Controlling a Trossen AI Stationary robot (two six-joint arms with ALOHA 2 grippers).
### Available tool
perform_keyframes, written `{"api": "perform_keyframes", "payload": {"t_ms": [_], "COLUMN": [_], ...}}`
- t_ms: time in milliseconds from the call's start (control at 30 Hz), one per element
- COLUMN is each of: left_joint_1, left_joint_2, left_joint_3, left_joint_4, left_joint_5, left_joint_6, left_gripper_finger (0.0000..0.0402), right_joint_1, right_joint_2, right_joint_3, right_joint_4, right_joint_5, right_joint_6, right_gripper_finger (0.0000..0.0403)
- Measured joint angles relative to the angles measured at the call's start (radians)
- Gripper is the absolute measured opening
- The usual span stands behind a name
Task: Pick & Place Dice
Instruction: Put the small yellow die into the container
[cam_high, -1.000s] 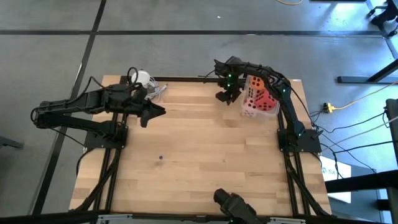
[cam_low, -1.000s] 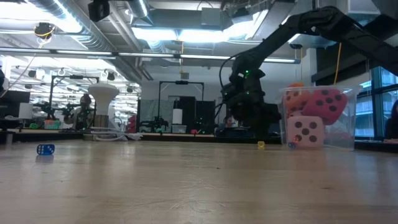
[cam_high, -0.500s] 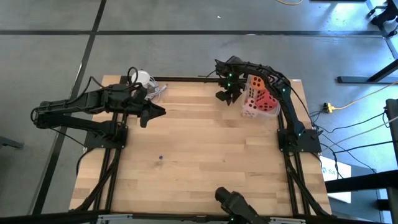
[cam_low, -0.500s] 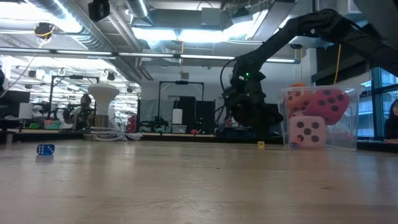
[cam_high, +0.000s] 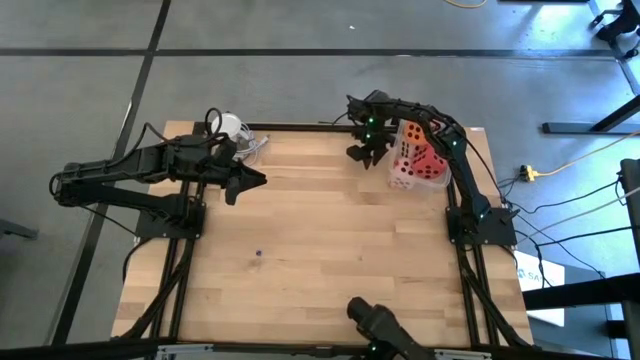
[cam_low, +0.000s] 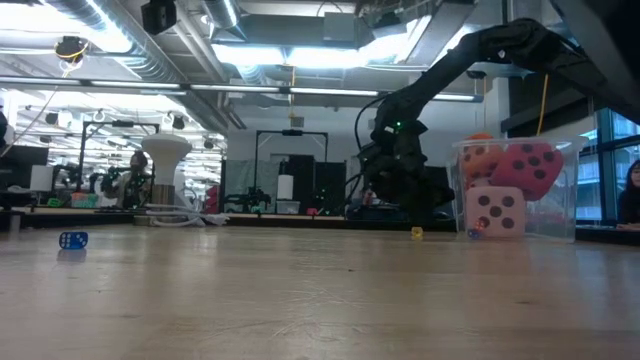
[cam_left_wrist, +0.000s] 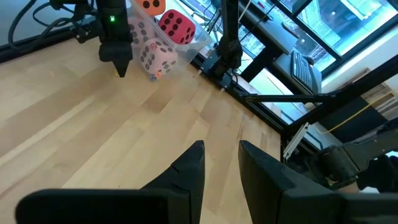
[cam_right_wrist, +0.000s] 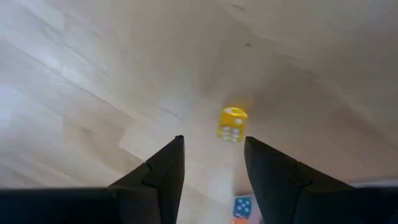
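The right gripper (cam_right_wrist: 211, 163) is seen pointing down at the wooden table (cam_high: 320, 250), its two dark fingers spread with nothing between them. A small yellow die (cam_right_wrist: 232, 124) lies on the wood just beyond the fingertips, untouched, and a small blue and orange object (cam_right_wrist: 242, 207) is glimpsed beside the gripper. Just to the gripper's side, a clear bin (cam_high: 418, 160) holds the large soft dice: an orange one (cam_low: 478, 160), a red one (cam_low: 525, 165) and a pale pink one (cam_low: 492, 212). The left gripper (cam_left_wrist: 219, 163) is held above the table's opposite side, fingers slightly parted and empty. A small blue die (cam_low: 72, 240) rests far from both. A workshop with ceiling lights is seen behind. Compared with a second ago, the right gripper has shifted slightly towards the bin
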Motion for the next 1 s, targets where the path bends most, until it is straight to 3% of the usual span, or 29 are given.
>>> {"api": "perform_keyframes", "payload": {"t_ms": [467,833,1000], "left_joint_1": [0.000,0.000,0.000], "left_joint_2": [0.000,0.000,0.000], "left_joint_3": [0.000,0.000,0.000], "left_joint_4": [0.000,0.000,0.000], "left_joint_5": [0.000,0.000,0.000], "left_joint_6": [-0.006,-0.028,-0.030], "left_gripper_finger": [0.0090,0.0090,0.0090], "right_joint_1": [-0.009,-0.010,-0.009], "right_joint_2": [0.000,0.000,0.000], "right_joint_3": [0.000,0.000,0.000], "right_joint_4": [0.029,0.031,0.031], "right_joint_5": [0.002,0.002,0.002], "right_joint_6": [0.050,0.083,0.096], "right_gripper_finger": [0.0160,0.0061,0.0060]}}
